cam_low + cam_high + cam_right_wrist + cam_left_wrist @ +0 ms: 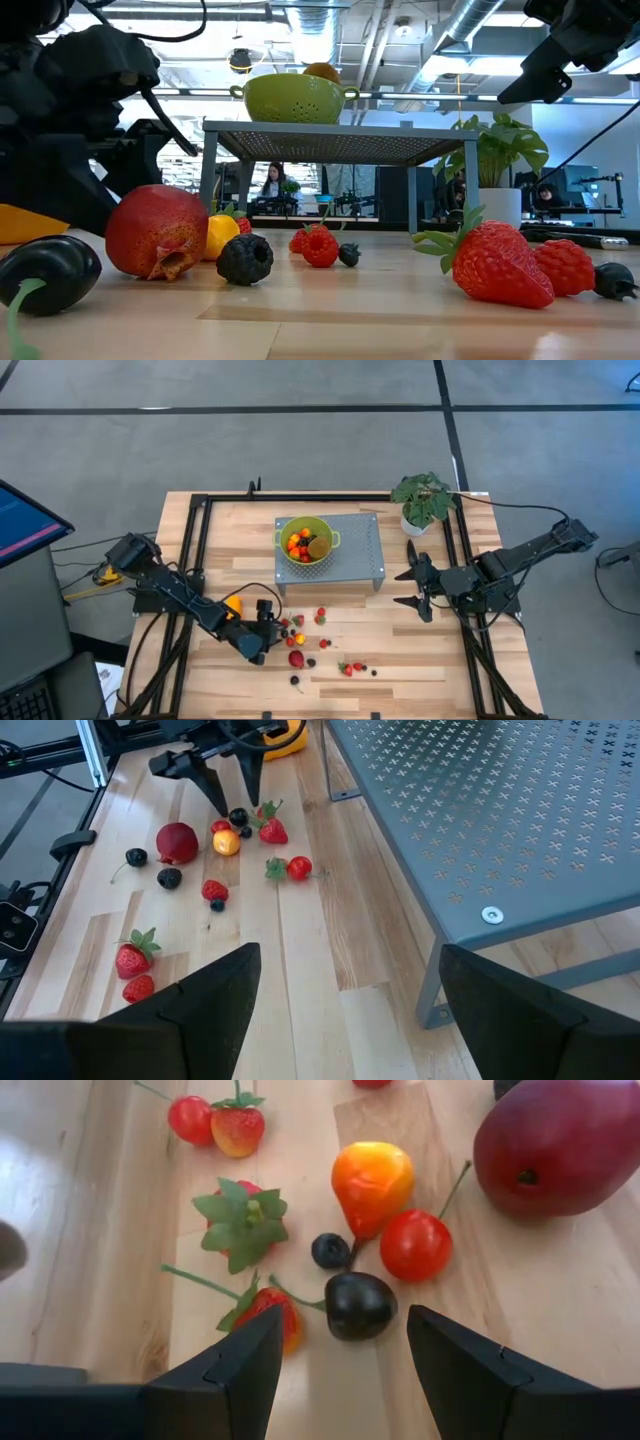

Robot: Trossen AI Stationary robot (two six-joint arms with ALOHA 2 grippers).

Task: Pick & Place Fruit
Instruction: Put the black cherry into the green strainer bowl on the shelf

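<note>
**Left gripper over a crowded patch of fruit**

The left gripper [340,1355] hangs low over the near-left part of the table [420,660], its fingers apart with nothing between them. Just ahead of the fingertips lies a dark cherry [358,1305]. It is crowded: a strawberry [270,1315] lies just beside it, a small blueberry [330,1250] and a red cherry tomato [415,1245] sit close behind, and a small orange pear [372,1177] stands beyond those. A big red fruit [560,1140] lies off to one side.

More berries are scattered across the front of the table, among them a strawberry and a raspberry near the edge. A green colander [305,542] already holding fruit sits on a grey perforated stand [360,550], with a potted plant [422,500] beside it.

The right gripper [415,588] waits by the stand's right side, fingers spread wide and empty.
</note>
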